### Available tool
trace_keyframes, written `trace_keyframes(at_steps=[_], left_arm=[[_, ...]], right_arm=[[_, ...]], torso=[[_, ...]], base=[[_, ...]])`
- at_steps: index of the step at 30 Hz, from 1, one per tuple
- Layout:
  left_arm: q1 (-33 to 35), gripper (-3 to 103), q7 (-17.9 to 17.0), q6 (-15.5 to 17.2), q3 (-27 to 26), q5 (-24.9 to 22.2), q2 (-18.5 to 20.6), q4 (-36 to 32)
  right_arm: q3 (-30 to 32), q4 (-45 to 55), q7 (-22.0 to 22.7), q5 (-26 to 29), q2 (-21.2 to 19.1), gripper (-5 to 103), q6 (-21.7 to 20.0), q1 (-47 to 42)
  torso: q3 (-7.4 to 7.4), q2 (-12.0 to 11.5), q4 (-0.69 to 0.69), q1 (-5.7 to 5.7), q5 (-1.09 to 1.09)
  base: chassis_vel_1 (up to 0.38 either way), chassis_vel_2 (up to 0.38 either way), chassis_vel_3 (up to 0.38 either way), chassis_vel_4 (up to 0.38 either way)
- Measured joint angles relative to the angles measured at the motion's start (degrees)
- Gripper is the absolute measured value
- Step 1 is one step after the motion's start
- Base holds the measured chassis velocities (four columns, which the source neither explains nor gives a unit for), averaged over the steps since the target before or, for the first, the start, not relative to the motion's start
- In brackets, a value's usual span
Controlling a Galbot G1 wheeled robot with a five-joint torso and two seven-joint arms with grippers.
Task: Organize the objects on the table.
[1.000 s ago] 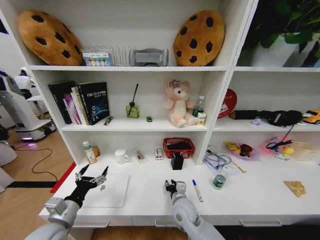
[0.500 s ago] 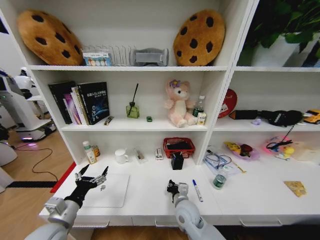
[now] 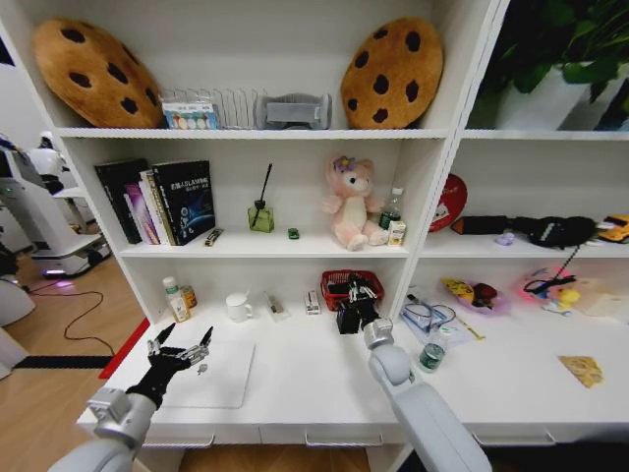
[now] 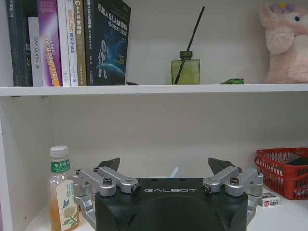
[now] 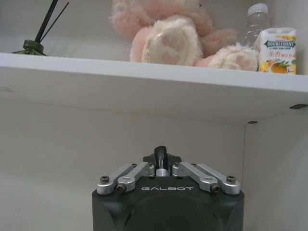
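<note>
My right gripper [image 3: 356, 295] is up over the white table [image 3: 295, 388], just above a black pen holder [image 3: 344, 321] in front of the red basket [image 3: 339, 280]. In the right wrist view the right gripper [image 5: 161, 167] is shut on a thin marker pen [image 5: 160, 155], whose dark tip sticks out between the fingers. My left gripper [image 3: 182, 351] hovers open over the silver laptop [image 3: 221, 379] at the table's left; its spread fingers [image 4: 107, 164] hold nothing. A small green can [image 3: 430, 355] stands right of my right arm. A tiny green gadget [image 3: 293, 233] lies on the middle shelf.
Shelves rise directly behind the table. A pink plush bear [image 3: 349, 204], books [image 3: 167, 202] and a reed diffuser [image 3: 260, 216] fill the middle shelf. A bottle [image 3: 175, 300] and a white mug [image 3: 238, 308] stand at the table's back. Clutter [image 3: 472, 295] lies to the right.
My right gripper has lifted from the table's front edge and moved back to the black holder, marker pen in its grip. The left arm has stayed still.
</note>
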Motion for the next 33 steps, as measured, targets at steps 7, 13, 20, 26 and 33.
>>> trace_keyframes(at_steps=[7, 13, 20, 26, 33], left_arm=[[0.00, 100, 0.00, 0.00, 0.00, 0.00, 0.00, 0.00], [0.00, 100, 0.00, 0.00, 0.00, 0.00, 0.00, 0.00], [0.00, 100, 0.00, 0.00, 0.00, 0.00, 0.00, 0.00], [0.00, 100, 0.00, 0.00, 0.00, 0.00, 0.00, 0.00], [0.00, 100, 0.00, 0.00, 0.00, 0.00, 0.00, 0.00]], right_arm=[[-1.28, -6.28, -0.82, 0.27, 1.81, 12, 1.21, 5.02], [-2.66, -6.84, 1.16, 1.98, 2.50, 12, -0.92, 6.00], [-3.49, -6.80, 3.06, 3.08, 2.89, 14, -3.11, 4.14], [-3.89, -6.74, 4.18, 3.47, 3.07, 33, -3.98, 4.01], [-4.22, -4.19, 5.76, 4.66, 2.21, 61, -5.11, 3.07]], torso=[[0.00, 0.00, 0.01, 0.00, -0.01], [0.00, 0.00, 0.00, -0.01, -0.01], [-0.01, 0.01, -0.01, -0.01, -0.01], [0.00, 0.01, 0.00, -0.01, 0.00], [-0.01, 0.01, 0.00, -0.01, 0.00]], base=[[0.000, 0.000, 0.000, 0.000], [0.000, 0.000, 0.000, 0.000], [0.000, 0.000, 0.000, 0.000], [0.000, 0.000, 0.000, 0.000], [0.000, 0.000, 0.000, 0.000]])
